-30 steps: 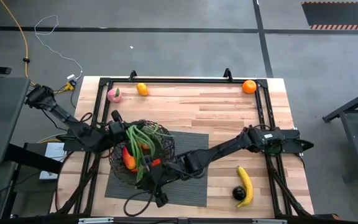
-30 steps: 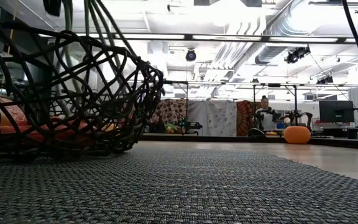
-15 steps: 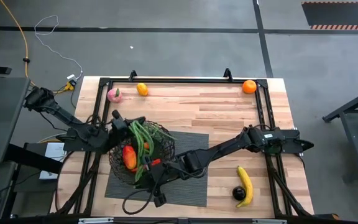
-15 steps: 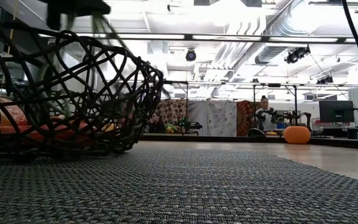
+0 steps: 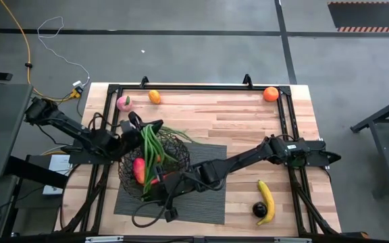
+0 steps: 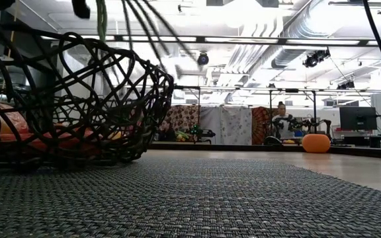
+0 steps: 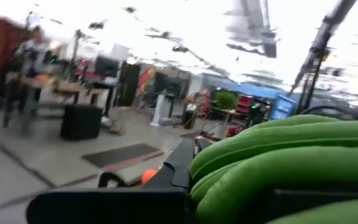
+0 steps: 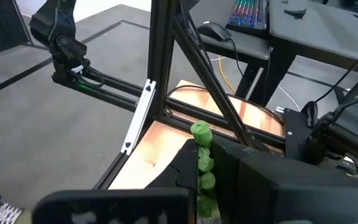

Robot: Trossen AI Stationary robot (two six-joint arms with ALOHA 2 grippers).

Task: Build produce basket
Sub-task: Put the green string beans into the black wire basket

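The round black wire basket (image 5: 171,154) stands on a dark ribbed mat (image 5: 204,202), with red and orange produce (image 5: 139,169) inside. A bundle of long green beans (image 5: 151,152) arches over the basket. My left gripper (image 5: 139,128) is shut on the bundle's far end, above the basket's far-left rim. My right gripper (image 5: 157,187) is shut on its near end, over the near rim. The low view shows the basket (image 6: 78,99) with beans (image 6: 134,20) hanging above it. My left gripper holds several green beans together near their far ends (image 7: 260,155), between its two fingers. It comes from the table's left, about level and tipped slightly up. The bundle is lifted above the basket, and a few free bean ends (image 5: 186,138) fan toward the right. My right gripper pinches the near end of the green beans (image 8: 201,155) between its two fingers. It reaches in from the table's right, slanting down. That end stands up between the fingers, clear of the basket's bottom.
A pink peach (image 5: 123,102) and a small orange (image 5: 154,96) lie at the far left and another orange (image 5: 270,94) at the far right. A yellow banana (image 5: 267,200) and a dark round fruit (image 5: 258,210) lie near right. A black frame (image 5: 194,88) borders the table.
My left gripper has gone toward the table's far edge and a little right, rolling and tipping upward, still shut on the beans. The bundle's far end has swung with it and several bean ends have fanned out to the right. The near end has stayed in my right gripper.
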